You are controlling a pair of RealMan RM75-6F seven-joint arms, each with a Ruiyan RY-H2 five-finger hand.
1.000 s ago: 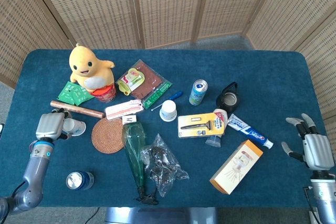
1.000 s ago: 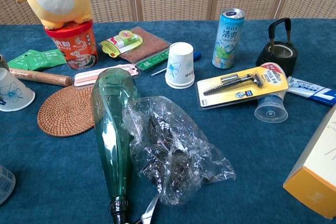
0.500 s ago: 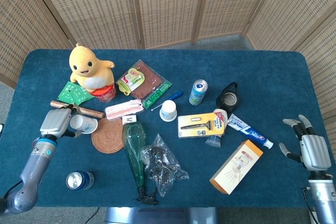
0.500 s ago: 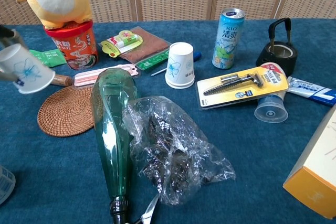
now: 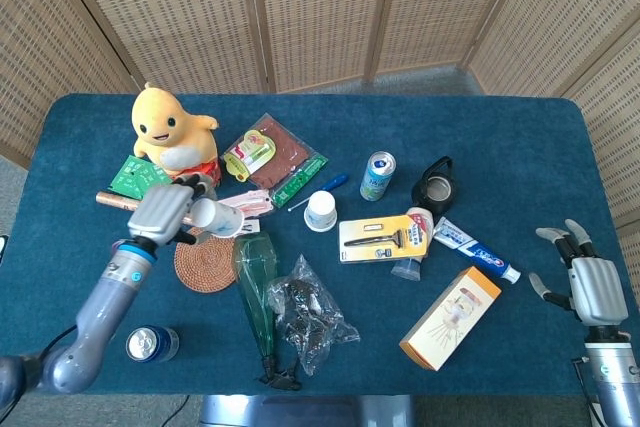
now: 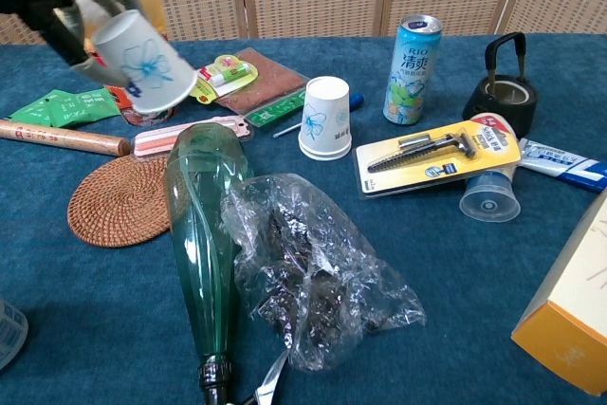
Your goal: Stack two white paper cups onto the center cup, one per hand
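Left robot hand (image 5: 160,211) grips tilted cup (image 6: 144,61), upper left; blue flower print. Centre cup (image 6: 325,118) upside down. Can (image 6: 413,55) reads "RIO". Right robot hand (image 5: 592,285) empty, fingers apart, lower right.

Head view overhead, far — chest view low, near.

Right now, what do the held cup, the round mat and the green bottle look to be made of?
Cup in the left hand: apparently paper, matte white with a blue print. Mat: likely woven rattan or straw, brown coils showing. Bottle: see-through green, glossy glints; glass or plastic, I can't tell.
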